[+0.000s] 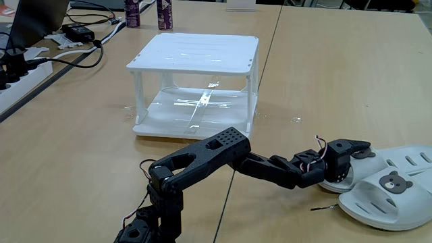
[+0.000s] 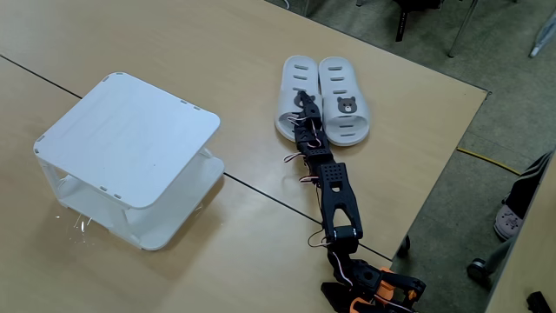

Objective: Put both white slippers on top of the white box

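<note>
- Presently, nothing of the task is complete: the flat glossy top of the square white plastic two-tier box [image 2: 130, 139] carries no footwear.
- The pair of off-white rubber slide slippers [image 2: 343, 109] lies side by side and touching on the tan wooden table [image 2: 243, 252], directly under and just beyond the pincer, with the box well apart across the tabletop.
- The black two-finger pincer [image 2: 303, 101] sits low over the strap region of one slipper [image 1: 388, 196], the one beside its bear-badged mate in the view from above.
- Pincer state: I cannot tell from either fixed view whether the jaws are spread or closed on the strap.
- Judgement: the first pick-up is at hand; both lifts, carries and placements remain outstanding.
</note>
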You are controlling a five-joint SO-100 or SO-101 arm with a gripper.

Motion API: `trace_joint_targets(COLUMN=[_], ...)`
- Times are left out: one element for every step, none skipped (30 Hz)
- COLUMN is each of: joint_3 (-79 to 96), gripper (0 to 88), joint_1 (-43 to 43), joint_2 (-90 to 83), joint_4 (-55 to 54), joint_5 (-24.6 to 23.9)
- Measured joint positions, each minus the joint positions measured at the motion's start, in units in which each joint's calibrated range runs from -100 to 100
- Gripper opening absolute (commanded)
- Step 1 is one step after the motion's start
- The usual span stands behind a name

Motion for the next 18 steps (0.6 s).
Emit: trace_joint_targets(joint_3=[0.0,0.0,0.0,0.0,-0.5,-1.1,-1.3,-1.3,-1.3,-1.3,-1.3,-1.3,-1.3,-1.3,-1.2,-1.2,-1.2,-1.2], gripper=[0.8,0.8,0.8,0.8,0.8,0.8,0.8,0.8,0.8,0.8,0.8,0.8,0.8,0.8,0.8,0.8,0.8,0.8], joint_1=[0.0,0.0,0.0,-0.1,-0.1,-0.1,-0.1,-0.1,-0.1,-0.1,-0.1,-0.1,-0.1,0.1,0.1,-0.1,-0.1,-0.1], joint_2=[0.0,0.0,0.0,0.0,-0.1,-0.2,-1.1,-2.5,-4.3,-5.8,-7.3,-9.1,-11.5,-13.1,-14.8,-16.5,-18.2,-20.0], joint_4=[0.0,0.2,0.9,2.4,4.6,5.8,8.2,11.3,13.8,16.2,18.5,20.6,23.0,24.5,26.0,27.5,28.8,30.1], joint_5=[0.0,0.0,0.0,0.0,0.0,0.0,0.0,0.0,0.0,0.0,0.0,0.0,0.0,0.0,0.0,0.0,0.0,0.0])
